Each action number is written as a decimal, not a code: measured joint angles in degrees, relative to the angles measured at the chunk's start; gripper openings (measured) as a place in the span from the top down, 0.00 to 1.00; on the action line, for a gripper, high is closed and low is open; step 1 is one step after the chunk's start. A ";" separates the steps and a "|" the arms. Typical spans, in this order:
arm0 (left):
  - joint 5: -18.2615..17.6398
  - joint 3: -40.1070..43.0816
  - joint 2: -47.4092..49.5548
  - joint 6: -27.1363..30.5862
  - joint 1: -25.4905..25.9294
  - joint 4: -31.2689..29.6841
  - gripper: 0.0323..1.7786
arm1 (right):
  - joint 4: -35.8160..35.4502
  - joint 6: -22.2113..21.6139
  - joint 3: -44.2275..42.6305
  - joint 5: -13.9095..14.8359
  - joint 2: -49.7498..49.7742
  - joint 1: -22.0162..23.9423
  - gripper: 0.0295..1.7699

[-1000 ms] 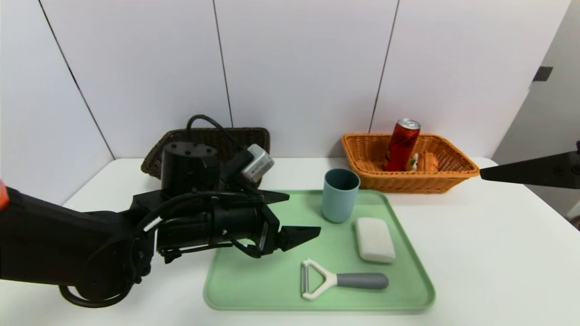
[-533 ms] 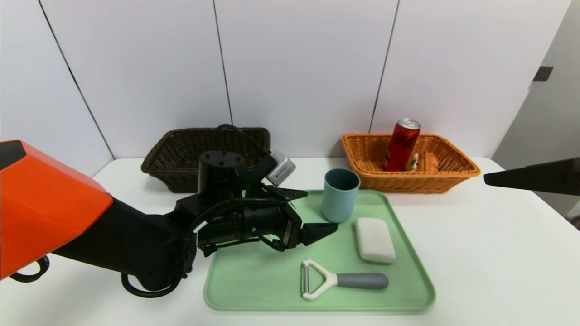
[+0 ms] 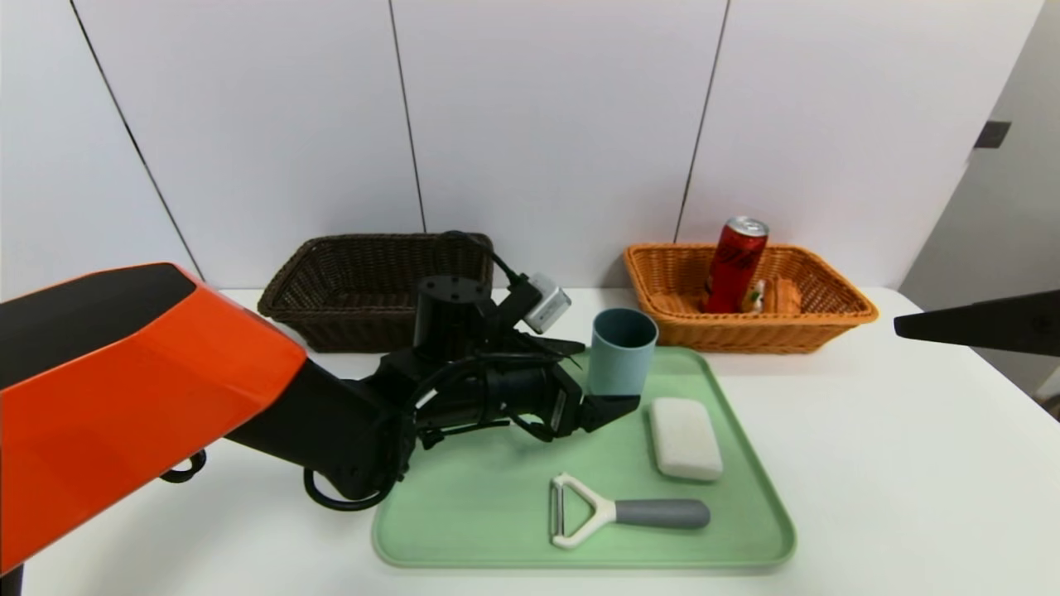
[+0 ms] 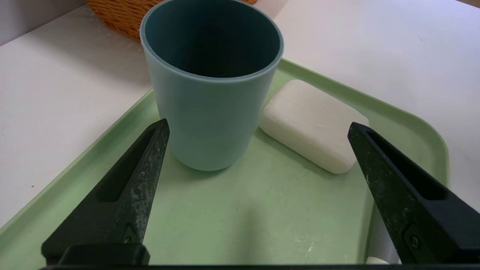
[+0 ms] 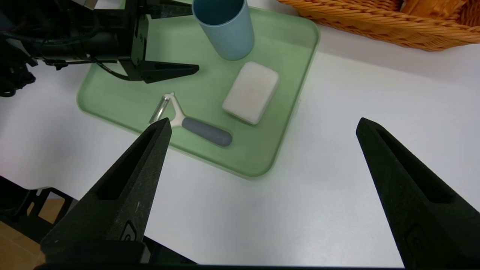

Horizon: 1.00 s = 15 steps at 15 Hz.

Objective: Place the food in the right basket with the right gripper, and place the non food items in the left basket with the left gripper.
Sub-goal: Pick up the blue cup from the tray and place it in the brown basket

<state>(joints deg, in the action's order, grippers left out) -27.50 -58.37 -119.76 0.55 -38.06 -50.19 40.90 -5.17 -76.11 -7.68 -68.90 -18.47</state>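
Blue-grey cup [image 3: 621, 356] upright just beyond left claw [image 3: 611, 377], fingers spread, right claw [image 5: 264, 119] spread, off right

Behind the white surface [image 3: 878, 497] stands a pale wall of smooth panels [image 3: 546, 124], divided by thin dark slanting seams [image 3: 407, 108]. At the far right, a grey wall section [image 3: 1002, 207] bears a small dark fitting [image 3: 992, 134]. Beyond the surface's near edge, the right wrist view shows a tan floor [image 5: 18, 243] and a black openwork frame [image 5: 37, 210]. Soft light leaves faint shadows on the surface.
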 joint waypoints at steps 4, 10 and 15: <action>0.06 -4.50 -3.69 -0.02 0.00 0.24 0.05 | -0.06 -0.06 -0.07 -0.09 -0.09 0.09 0.04; 0.09 -11.47 -7.86 -0.45 0.02 1.49 0.05 | 0.35 0.05 0.12 -0.06 0.11 1.94 0.04; 0.05 -14.59 -10.03 -0.62 0.00 2.36 0.05 | 0.61 0.11 0.09 -0.06 -0.04 2.40 0.04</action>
<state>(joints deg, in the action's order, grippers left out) -27.45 -72.96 -129.79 -0.07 -38.06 -47.82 41.51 -5.06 -76.02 -7.74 -68.94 -16.07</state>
